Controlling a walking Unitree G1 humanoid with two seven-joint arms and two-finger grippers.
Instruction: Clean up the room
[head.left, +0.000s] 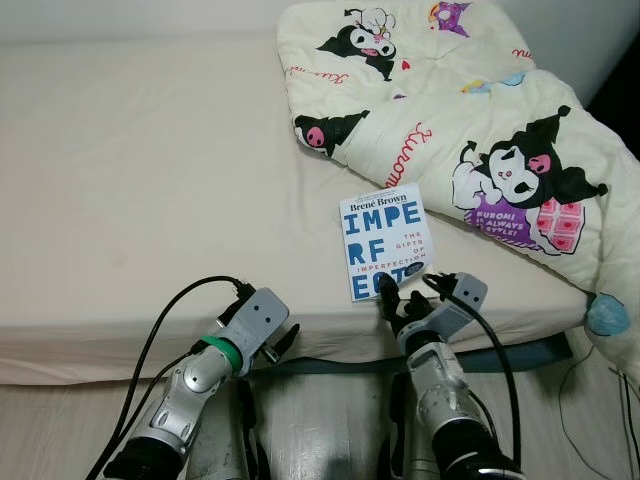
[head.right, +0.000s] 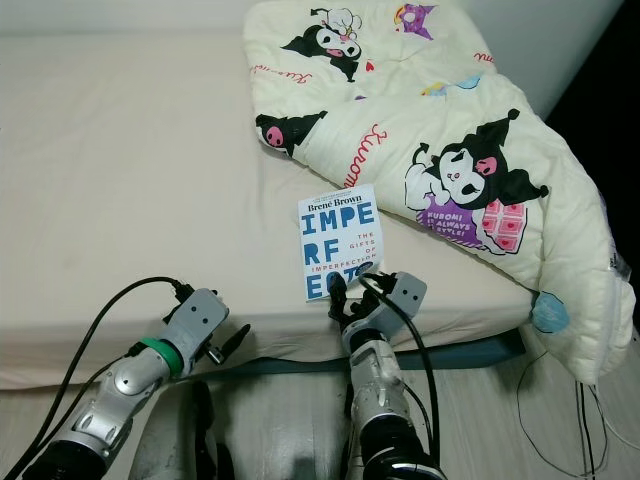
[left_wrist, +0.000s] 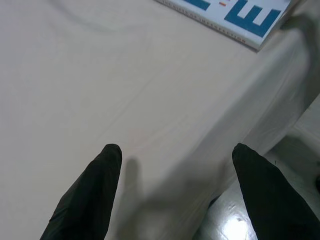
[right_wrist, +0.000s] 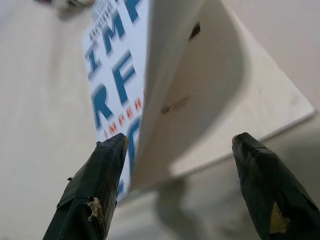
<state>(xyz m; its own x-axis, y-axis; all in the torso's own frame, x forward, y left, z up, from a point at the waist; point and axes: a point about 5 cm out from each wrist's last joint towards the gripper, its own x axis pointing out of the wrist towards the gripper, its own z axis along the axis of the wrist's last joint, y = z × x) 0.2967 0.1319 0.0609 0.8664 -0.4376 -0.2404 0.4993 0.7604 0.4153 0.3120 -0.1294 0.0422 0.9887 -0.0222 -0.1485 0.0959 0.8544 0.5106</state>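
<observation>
A paperback book (head.left: 383, 245), white cover with large blue letters, lies flat on the bed (head.left: 130, 180) at its near edge, just beside the lower fold of a cream cartoon-print comforter (head.left: 470, 130) heaped over the far right corner. The book's near end sits right at the mattress edge, which makes it reachable from the floor side.

The right claw (head.left: 412, 292) is at that near end. Its fingers stand apart. In the right wrist view the cover (right_wrist: 185, 85) is lifted and curled up off the pages, standing between the two fingers, neither of which is pressing it. The judgement is that the claw is working in under the cover to gain a hold, since a thin flat book offers no edge to pinch from above.

The left claw (left_wrist: 175, 165) hovers over bare sheet at the near edge, left of the book, fingers apart and holding nothing.

The book remains on the bed, not yet collected.
</observation>
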